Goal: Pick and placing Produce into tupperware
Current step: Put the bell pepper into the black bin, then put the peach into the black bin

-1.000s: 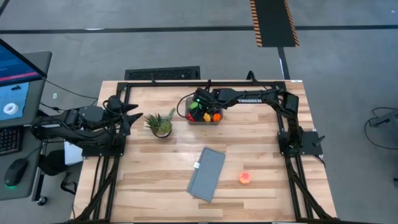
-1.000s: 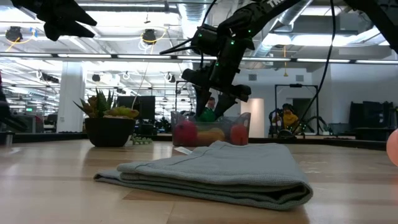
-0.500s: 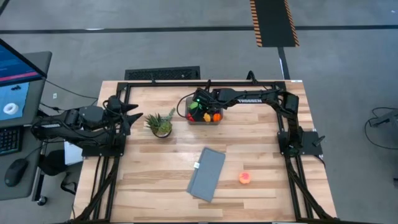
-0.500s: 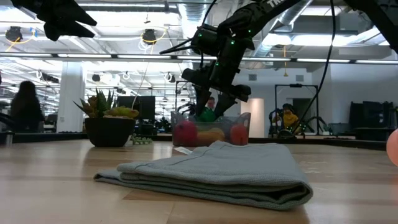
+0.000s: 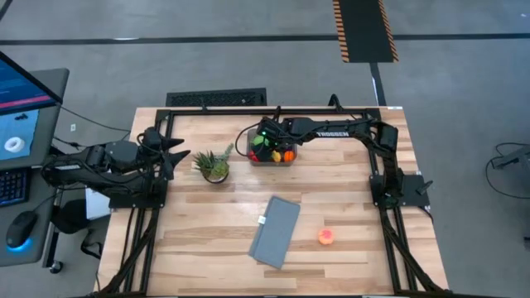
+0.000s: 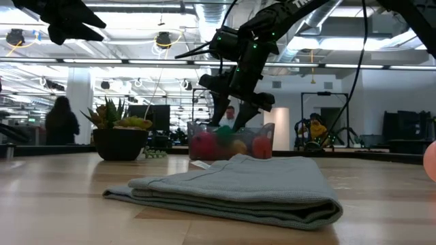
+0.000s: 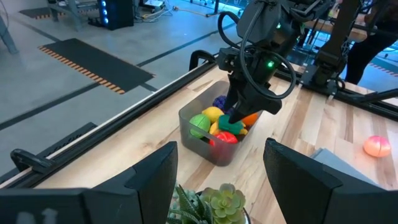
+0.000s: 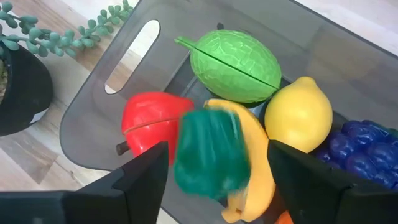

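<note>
The tupperware (image 5: pixel 271 150) stands at the table's far middle, holding a light green piece (image 8: pixel 233 62), a yellow lemon (image 8: pixel 298 115), a red piece (image 8: pixel 146 118) and purple grapes (image 8: pixel 360 149). My right gripper (image 8: pixel 217 180) hangs open just above it, pointing steeply down. A dark green piece (image 8: pixel 211 152) shows blurred between its fingers, clear of both, over the other produce. An orange-pink piece (image 5: pixel 326 237) lies on the table at the near right. My left gripper (image 5: pixel 180 151) waits open, raised at the far left.
A spiky potted plant (image 5: pixel 214 164) stands left of the tub. A folded grey cloth (image 5: pixel 276 232) lies in the near middle of the table. Black frame rails run along the table's far, left and right edges. A person (image 6: pixel 61 122) stands in the room behind.
My right gripper has let go of the dark green piece, which is dropping from between the fingers down towards the other produce in the tub. The arm itself has kept still.
</note>
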